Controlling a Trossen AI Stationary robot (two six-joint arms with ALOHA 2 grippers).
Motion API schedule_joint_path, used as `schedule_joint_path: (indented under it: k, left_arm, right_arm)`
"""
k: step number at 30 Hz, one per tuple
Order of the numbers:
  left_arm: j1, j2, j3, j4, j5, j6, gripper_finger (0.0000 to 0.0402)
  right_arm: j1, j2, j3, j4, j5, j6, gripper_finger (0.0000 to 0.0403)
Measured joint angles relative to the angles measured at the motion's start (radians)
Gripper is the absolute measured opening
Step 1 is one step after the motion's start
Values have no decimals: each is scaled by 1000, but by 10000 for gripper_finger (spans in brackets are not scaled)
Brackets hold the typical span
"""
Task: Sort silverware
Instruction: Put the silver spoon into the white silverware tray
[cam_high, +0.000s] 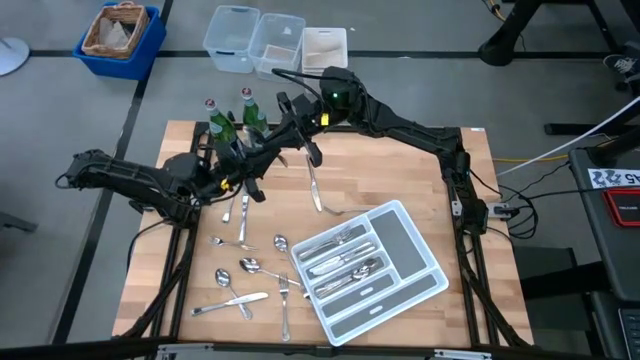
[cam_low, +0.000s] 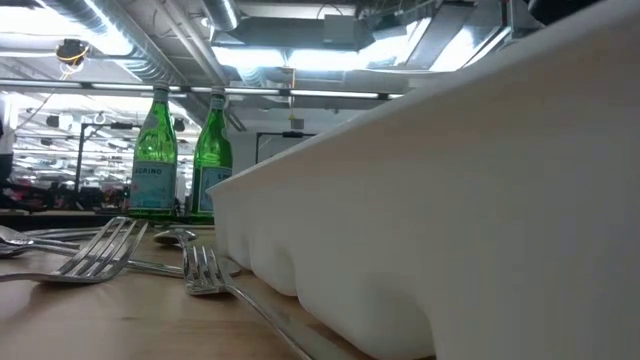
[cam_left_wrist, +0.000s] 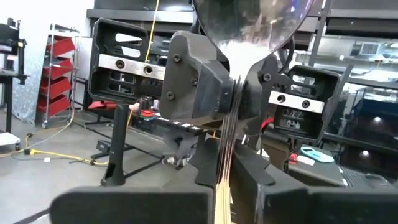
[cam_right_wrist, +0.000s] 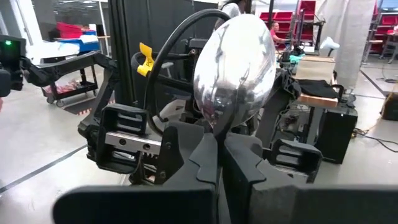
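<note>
- Currently both claws meet above the far part of the worktop (cam_high: 400, 190), near the green bottles (cam_high: 232, 120); this looks like a handover of one spoon (cam_right_wrist: 235, 68) between arms.
- Right claw (cam_right_wrist: 219, 149): fingers pressed together on the spoon's neck, bowl standing up above them. The upright hold likely keeps the handle free for the other arm.
- Left claw (cam_left_wrist: 231, 112): closed on the same spoon, seen edge-on between its pads, facing the right claw directly.
- Loose silverware (cam_high: 245, 275) lies flat on the worktop, well below and nearer than the claws; one long piece (cam_high: 314, 185) lies just beneath the right claw.
- White divided tray (cam_high: 425, 285) sits apart from both claws, partly filled; judgement: the handover reorients the spoon for its compartment.
</note>
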Motion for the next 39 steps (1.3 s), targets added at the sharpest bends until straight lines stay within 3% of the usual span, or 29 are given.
schedule_joint_path:
  k: [14, 29, 39]
  left_arm:
    - [-1, 0, -1, -4, 4, -294, 3]
    - [0, -1, 0, -56, 2, -438, 2]
    - [-1, 2, -1, -219, 13, -612, 1]
  right_arm:
    - [0, -1, 0, -25, 12, 1, 10]
    - [0, -1, 0, -63, 30, 50, 10]
    - [1, -1, 0, -276, 36, 57, 10]
